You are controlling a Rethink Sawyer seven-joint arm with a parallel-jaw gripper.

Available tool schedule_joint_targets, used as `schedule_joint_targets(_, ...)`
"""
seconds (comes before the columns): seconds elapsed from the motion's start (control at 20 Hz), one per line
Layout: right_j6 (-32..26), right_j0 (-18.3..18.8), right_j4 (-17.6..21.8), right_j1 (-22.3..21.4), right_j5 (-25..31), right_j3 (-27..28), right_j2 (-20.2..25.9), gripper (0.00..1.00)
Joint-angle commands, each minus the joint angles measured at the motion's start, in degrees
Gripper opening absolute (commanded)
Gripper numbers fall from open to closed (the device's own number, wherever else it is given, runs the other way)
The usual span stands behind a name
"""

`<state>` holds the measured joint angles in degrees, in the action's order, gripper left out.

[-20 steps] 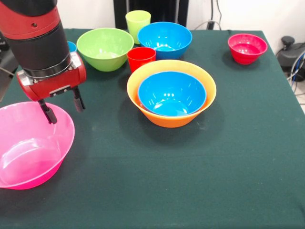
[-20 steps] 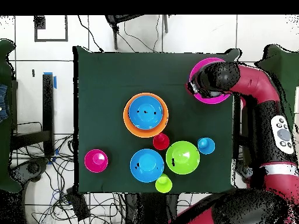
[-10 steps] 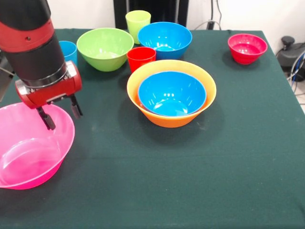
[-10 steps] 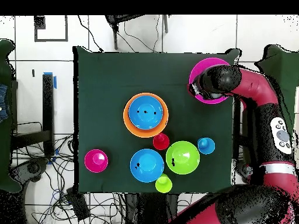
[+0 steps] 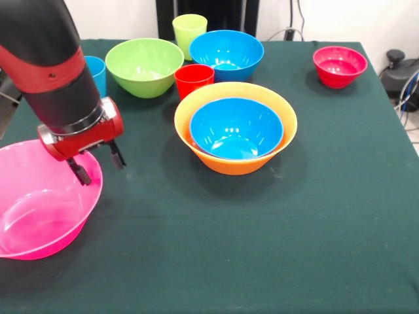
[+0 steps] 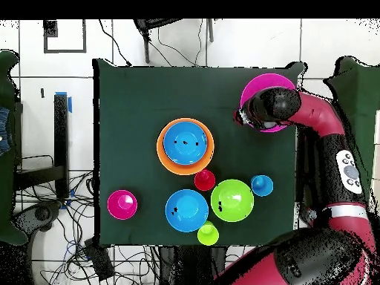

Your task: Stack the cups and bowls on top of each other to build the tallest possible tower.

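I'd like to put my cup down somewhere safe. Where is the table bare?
Bare cloth lies in front of the orange bowl and between it and the small red bowl. It is crowded around the green bowl, and the gripper straddles the pink bowl's rim.

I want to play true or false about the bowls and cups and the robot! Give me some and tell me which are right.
1. A blue bowl sits inside the orange bowl. True.
2. The end effector is holding the red cup. False: it is open, straddling the pink bowl's rim.
3. The green cup is stacked in the green bowl. False: it stands on the table behind it.
4. The small red bowl is empty. True.
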<state>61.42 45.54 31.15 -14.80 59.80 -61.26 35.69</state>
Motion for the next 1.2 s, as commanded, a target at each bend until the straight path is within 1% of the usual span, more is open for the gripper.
schedule_joint_targets(0.05,-14.0,0.1,1.3,2.8,-1.6,1.5,2.8,1.00)
schedule_joint_targets(0.1,-14.6,0.4,1.4,2.9,-1.8,1.2,3.0,1.00)
schedule_joint_targets(0.15,-13.7,0.2,1.3,2.7,-0.8,1.3,2.6,1.00)
schedule_joint_targets(0.3,-11.5,0.4,0.2,3.0,-0.8,1.4,2.9,1.00)
schedule_joint_targets(0.35,-11.3,0.3,0.3,2.9,0.0,1.5,2.5,1.00)
schedule_joint_targets(0.5,-11.8,0.5,0.3,2.9,-0.2,1.5,2.7,1.00)
schedule_joint_targets(0.55,-12.0,0.7,0.3,2.9,-0.4,1.2,2.9,0.00)
schedule_joint_targets(0.6,-12.1,0.8,0.3,2.9,-0.6,1.0,2.9,0.00)
schedule_joint_targets(0.65,-12.2,1.0,0.3,2.9,-0.7,0.9,3.0,1.00)
schedule_joint_targets(0.85,-12.1,0.8,0.0,3.1,0.0,1.5,3.1,1.00)
schedule_joint_targets(0.9,-12.1,0.7,0.0,3.3,0.2,1.8,3.1,0.00)
schedule_joint_targets(1.0,-12.1,0.7,-0.2,3.5,0.4,2.0,3.3,0.00)
schedule_joint_targets(1.05,-12.0,0.8,-0.3,3.5,0.4,1.9,3.2,1.00)
schedule_joint_targets(1.2,-12.1,0.9,-0.3,3.3,0.3,1.6,3.1,1.00)
